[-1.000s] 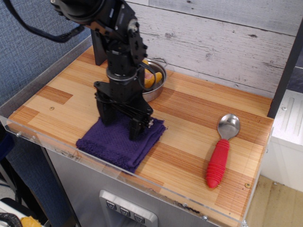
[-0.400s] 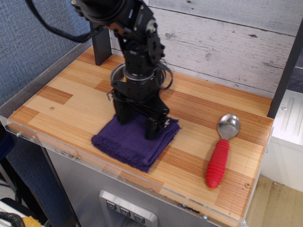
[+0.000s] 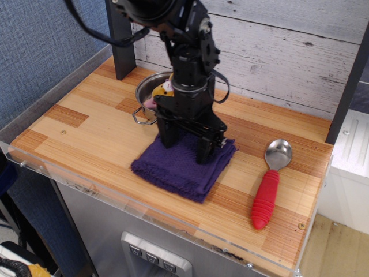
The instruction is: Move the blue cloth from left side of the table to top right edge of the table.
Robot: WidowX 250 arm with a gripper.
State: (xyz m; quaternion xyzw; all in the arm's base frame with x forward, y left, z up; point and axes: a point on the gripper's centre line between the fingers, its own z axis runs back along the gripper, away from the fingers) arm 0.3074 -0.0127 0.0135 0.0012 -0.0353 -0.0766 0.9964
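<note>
The blue cloth (image 3: 184, 166) now lies near the middle of the table (image 3: 86, 115), a clear shift toward three o'clock from a second ago, when it sat close to the front-left rim. It has slid flat across the planks and is not lifted: its whole underside rests on the wood and its folded shape is unchanged.

The gripper (image 3: 185, 144) has travelled with it. Its two fingers stand spread, both planted down into the back half of the cloth, one toward nine o'clock and one toward three, so the jaws press on the fabric from above and drag it along. Whether they also pinch a fold between them I cannot tell.

With the arm out of the way, the pan (image 3: 149, 92) at eleven o'clock of the cloth shows more of itself, with something yellow and pink inside. The spoon (image 3: 270, 183) with the red handle lies at three o'clock of the cloth, near it but apart, where it was before.

I judge the move partly done. The cloth is off the left side, yet the far right edge, between two and three o'clock, remains well apart. Continuing straight toward three would run the cloth into the spoon's bowl, so the path probably has to bend toward the wall.
</note>
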